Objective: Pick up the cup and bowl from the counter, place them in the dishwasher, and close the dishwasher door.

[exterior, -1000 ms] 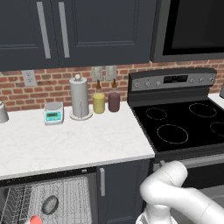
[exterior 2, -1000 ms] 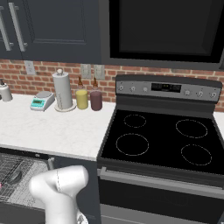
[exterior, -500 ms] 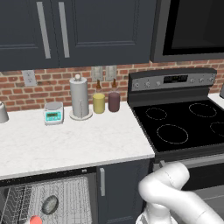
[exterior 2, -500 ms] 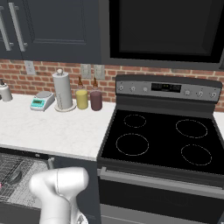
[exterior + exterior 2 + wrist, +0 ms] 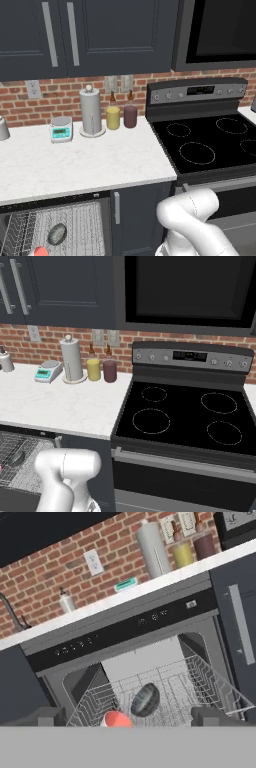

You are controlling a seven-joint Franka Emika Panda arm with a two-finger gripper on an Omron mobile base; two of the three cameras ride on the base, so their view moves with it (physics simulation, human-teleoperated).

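A: Comparing with a second ago, is anything shifting?

B: Hardly. In the left base view the white arm's elbow at lower right is drifting slightly; the bench [image 5: 75,165] and everything on it is sitting as before. At the lower left of that view the bowl [image 5: 57,233] is lying in the dishwasher [image 5: 60,230] rack, with the cup [image 5: 40,251] showing red at the bottom edge just left of it.

A: So both are loaded?

B: I'm judging so. In the hand view the cup [image 5: 116,719] is resting at bottom centre and the bowl [image 5: 145,700] just right of it, tilted on the wires. Only closing the dishwasher door seems to be remaining.

A: And the tool?

B: Its jaws are standing fully apart, gripping nothing and touching nothing, facing the open rack.
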